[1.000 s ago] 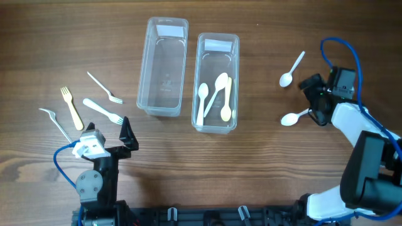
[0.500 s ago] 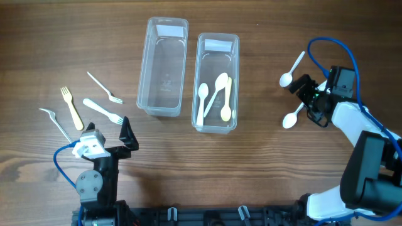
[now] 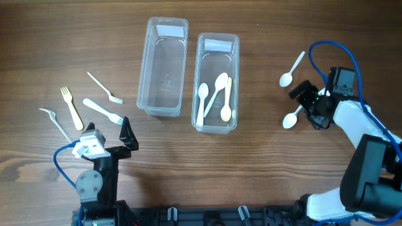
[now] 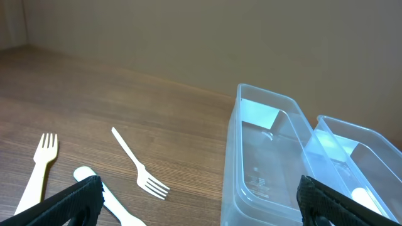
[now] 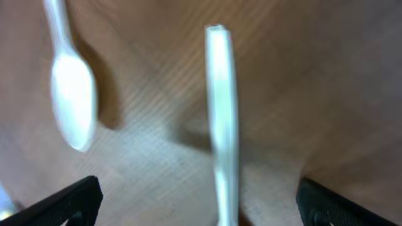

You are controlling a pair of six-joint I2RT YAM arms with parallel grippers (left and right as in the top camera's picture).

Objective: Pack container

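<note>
So, right pincer is spread wide, straddling the handle of the white plastic spoon at 3 o'clock on the bench. I'd lower square and close mid-handle. The second spoon lies just toward 12, so lift straight up; there's open bench toward the spoon container at 9.

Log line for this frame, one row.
right gripper: open, straddling spoon handle | left gripper: open, parked near forks | bin: holds three spoons
</note>
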